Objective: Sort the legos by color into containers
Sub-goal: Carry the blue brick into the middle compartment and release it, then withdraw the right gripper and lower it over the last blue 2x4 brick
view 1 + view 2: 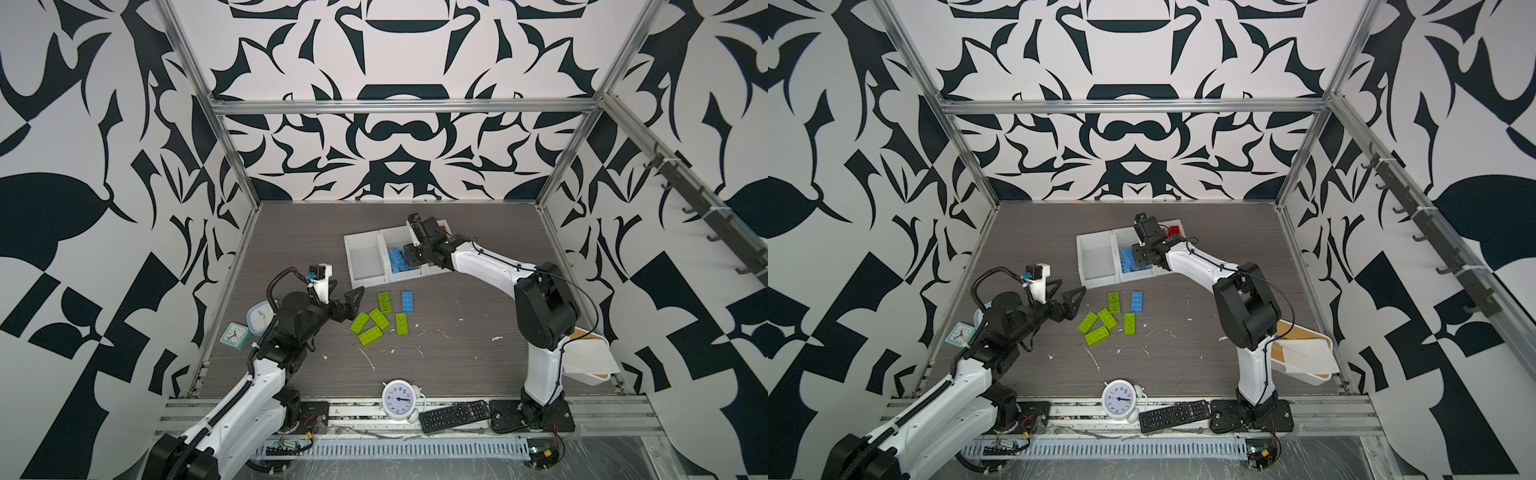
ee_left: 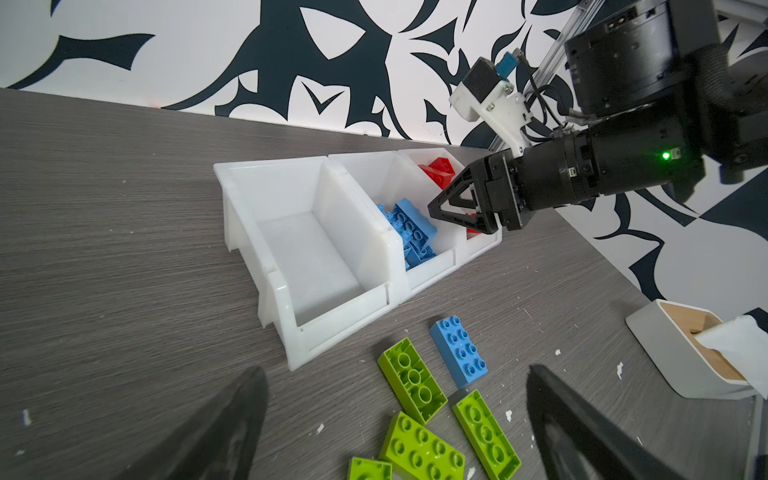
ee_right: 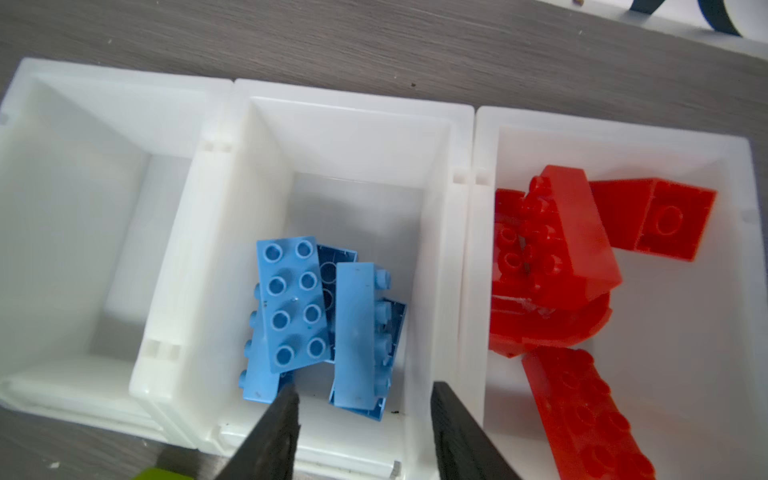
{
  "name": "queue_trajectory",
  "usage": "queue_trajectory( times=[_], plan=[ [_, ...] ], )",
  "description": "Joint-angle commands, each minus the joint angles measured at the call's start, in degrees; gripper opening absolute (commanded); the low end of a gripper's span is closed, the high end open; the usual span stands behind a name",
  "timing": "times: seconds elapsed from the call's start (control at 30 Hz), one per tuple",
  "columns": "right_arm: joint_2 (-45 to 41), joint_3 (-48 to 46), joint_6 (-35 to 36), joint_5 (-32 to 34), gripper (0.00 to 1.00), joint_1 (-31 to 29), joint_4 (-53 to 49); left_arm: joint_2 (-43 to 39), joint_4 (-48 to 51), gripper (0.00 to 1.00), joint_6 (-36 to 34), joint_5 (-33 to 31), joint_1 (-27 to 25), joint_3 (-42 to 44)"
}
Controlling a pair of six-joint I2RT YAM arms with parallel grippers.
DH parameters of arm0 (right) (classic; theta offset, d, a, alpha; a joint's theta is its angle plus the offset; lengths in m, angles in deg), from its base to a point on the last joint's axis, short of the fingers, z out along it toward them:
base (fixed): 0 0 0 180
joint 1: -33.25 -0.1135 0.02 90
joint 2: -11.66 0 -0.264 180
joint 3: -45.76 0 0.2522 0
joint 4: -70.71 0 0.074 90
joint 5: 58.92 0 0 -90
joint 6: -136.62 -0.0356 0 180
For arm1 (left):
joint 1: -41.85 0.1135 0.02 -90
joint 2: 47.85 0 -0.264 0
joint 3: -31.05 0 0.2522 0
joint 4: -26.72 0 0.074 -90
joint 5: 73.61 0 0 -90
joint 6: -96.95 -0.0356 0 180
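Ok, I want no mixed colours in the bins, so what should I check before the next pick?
1. Right gripper open and empty above the middle white plastic bin: ok.
2. That bin holds only light blue studded bricks: ok.
3. End white bin holds only red plastic pieces: ok.
4. Opposite end white bin empty, free for green: ok.
5. Left gripper open: ok.
6. Grey wood-grain table sorted: not ok; five lime green bricks and one light blue brick lie loose.

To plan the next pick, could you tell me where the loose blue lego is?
In both top views the loose blue lego lies on the table, right of the green legos, in front of the middle container.
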Motion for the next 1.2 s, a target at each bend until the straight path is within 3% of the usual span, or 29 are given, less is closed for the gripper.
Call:
queue_trajectory(
  times=[0.0, 0.17, 0.5, 0.67, 1.17],
  plan=[
    [-3.27, 0.73, -1.01, -0.62, 0.57, -0.36, 0.01, -1.26, -0.18, 1.0, -0.06, -0.68, -0.1, 0.64],
    [-10.73, -5.84, -2.92, -1.15, 0.6, -2.97, -0.05, -1.66, -0.04, 1.0, 0.08, -0.84, -0.12, 0.69],
    [-23.02, -25.47, -12.42, 4.93, 0.63, -12.91, 3.0, -1.79, -0.21, 1.0, 0.4, -0.48, -0.06, 0.73],
    [-22.75, -28.52, -13.48, 7.81, 0.64, -13.21, 4.05, -1.5, -0.45, 1.0, 0.62, -0.24, -0.08, 0.7],
    [-12.41, -24.18, -11.85, 2.61, 0.67, -13.22, 7.81, -0.32, -0.42, 1.0, 0.43, -0.06, -0.09, 0.39]
  ],
)
